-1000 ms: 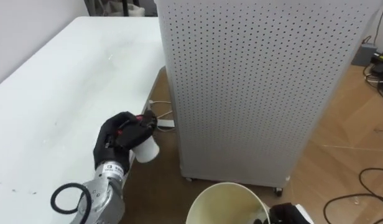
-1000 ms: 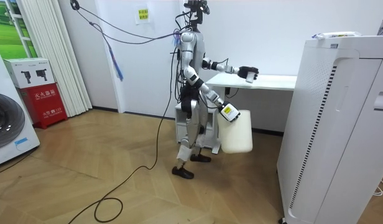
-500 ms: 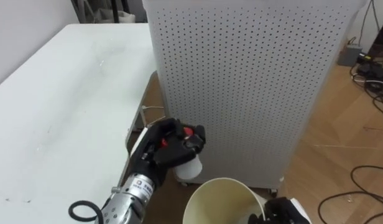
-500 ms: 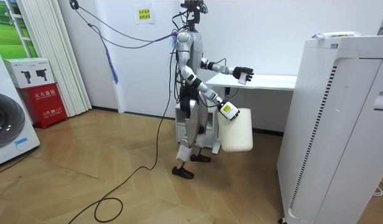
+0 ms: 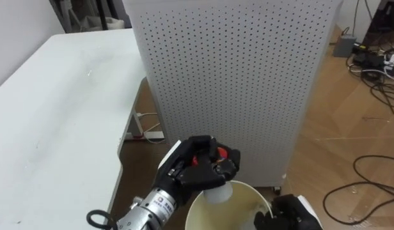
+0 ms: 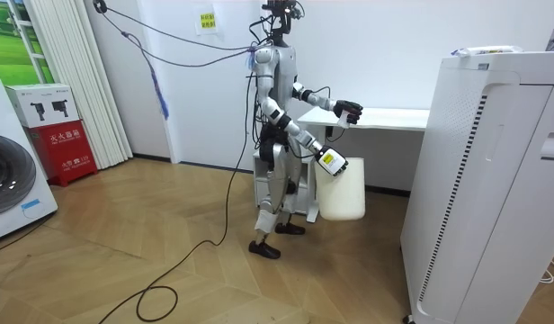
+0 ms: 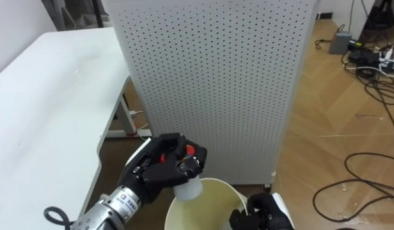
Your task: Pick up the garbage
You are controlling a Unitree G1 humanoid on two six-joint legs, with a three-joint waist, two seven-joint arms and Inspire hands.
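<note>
— Where does the robot stand?
— On the wooden floor (image 6: pixel 169 256), facing the grey perforated cabinet, with the white table (image 6: pixel 394 119) at its left. Its left hand (image 6: pixel 347 110) is raised over a cream bin (image 6: pixel 342 193), which hangs from its right hand (image 6: pixel 331 162), beside its legs.

Smooth matt white table (image 5: pixel 56 108), matt grey perforated cabinet panel (image 5: pixel 229 70), wood-plank floor (image 5: pixel 350 121) with soft sheen, smooth cream plastic bin (image 5: pixel 249 203), smooth white cup (image 5: pixel 217 192).
</note>
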